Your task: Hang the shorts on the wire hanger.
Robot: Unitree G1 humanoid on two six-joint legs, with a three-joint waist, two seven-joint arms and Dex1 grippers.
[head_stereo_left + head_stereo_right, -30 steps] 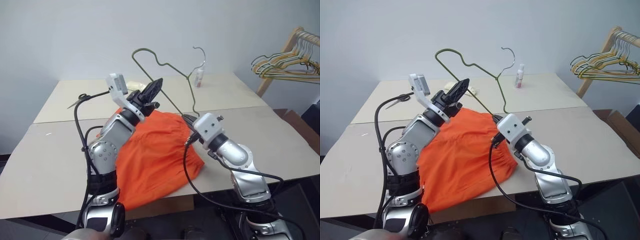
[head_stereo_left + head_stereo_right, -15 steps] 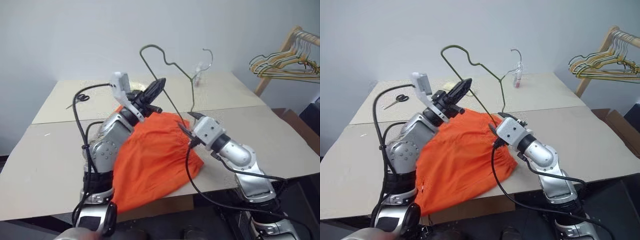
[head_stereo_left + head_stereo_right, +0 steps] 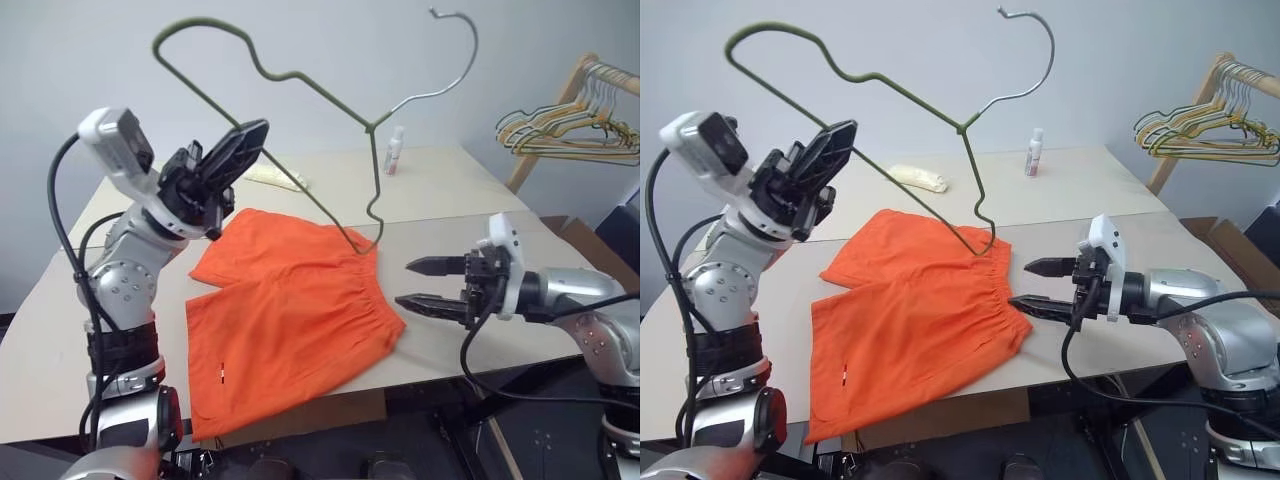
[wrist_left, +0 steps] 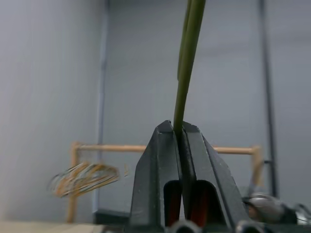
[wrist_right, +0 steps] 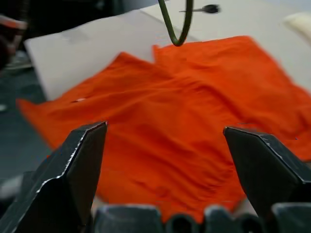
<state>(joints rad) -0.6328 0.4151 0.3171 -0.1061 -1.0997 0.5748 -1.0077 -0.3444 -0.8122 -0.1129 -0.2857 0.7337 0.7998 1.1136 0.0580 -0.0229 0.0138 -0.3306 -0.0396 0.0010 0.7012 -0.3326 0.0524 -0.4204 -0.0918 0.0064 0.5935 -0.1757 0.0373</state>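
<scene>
Left gripper (image 3: 248, 130) clamping wire hanger (image 3: 300, 130), holding it raised, hanger's low corner hanging over shorts (image 3: 290, 310). Shorts lying flat on table (image 3: 470, 200), below left gripper, just beside right gripper (image 3: 425, 283), fingers spread, gripping nothing.

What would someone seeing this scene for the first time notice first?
The bright orange shorts stand out first, spread flat at the near edge of the table. Above them, the left gripper is shut on the wire hanger, holding it tilted in the air with its lower corner just over the waistband. To the right of the shorts, the right gripper has its fingers wide open, pointing at the waistband.
</scene>
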